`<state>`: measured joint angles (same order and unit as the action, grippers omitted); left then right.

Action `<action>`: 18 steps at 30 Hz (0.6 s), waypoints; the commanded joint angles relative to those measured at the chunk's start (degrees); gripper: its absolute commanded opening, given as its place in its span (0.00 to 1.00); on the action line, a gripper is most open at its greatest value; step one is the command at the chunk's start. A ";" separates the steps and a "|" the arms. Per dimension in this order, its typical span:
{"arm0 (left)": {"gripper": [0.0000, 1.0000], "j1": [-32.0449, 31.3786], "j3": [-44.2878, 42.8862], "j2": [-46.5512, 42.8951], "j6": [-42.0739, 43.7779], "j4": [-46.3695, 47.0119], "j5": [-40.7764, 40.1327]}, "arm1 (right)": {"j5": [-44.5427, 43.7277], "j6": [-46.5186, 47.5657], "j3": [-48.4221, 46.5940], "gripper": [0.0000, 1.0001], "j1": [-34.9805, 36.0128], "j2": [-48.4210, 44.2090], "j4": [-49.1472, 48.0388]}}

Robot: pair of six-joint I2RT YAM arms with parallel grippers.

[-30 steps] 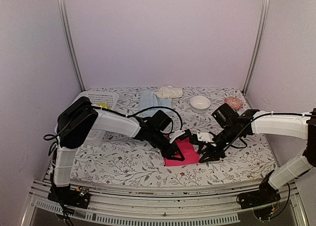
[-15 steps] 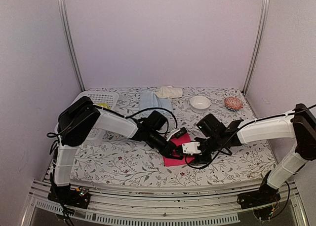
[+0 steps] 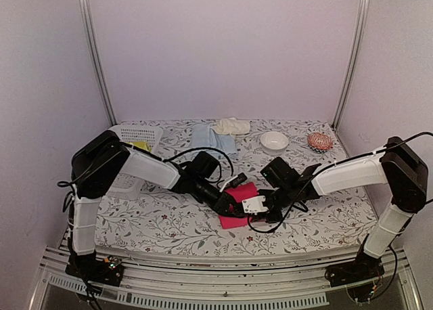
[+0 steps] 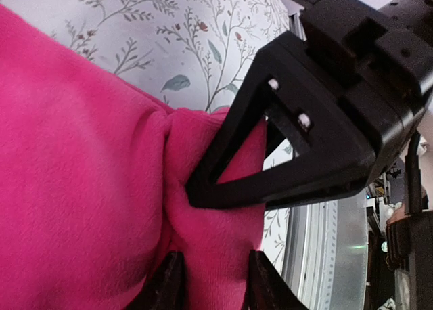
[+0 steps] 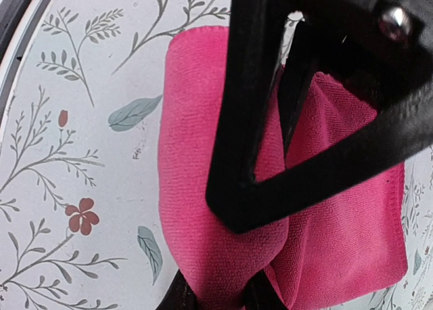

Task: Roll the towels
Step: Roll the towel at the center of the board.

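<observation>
Low in the middle of the top view, the hot pink towel lies on the floral cloth with its near edge bunched. Both grippers are at that edge, the right one clamped and the left one opening, seemingly so the two ends turn over together and the roll starts even. The left gripper stands open around a fold at the bottom of its view, and the right gripper nips the cloth just beside it. Farther back, at upper middle, the light blue towel and cream towel lie well apart from both.

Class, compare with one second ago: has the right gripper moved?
Yes: the right gripper moved left, from below-right of the white bowl to below-left of it.
</observation>
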<state>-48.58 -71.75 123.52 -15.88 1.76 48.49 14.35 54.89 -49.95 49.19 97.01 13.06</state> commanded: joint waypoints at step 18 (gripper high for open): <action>0.44 -12.31 35.22 -37.72 2.33 15.79 -54.90 | 25.31 -1.95 -26.57 0.05 -2.84 25.87 51.90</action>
<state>-53.41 -40.38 91.79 -16.71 11.51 11.46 35.20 52.10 -73.84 47.03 114.56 44.07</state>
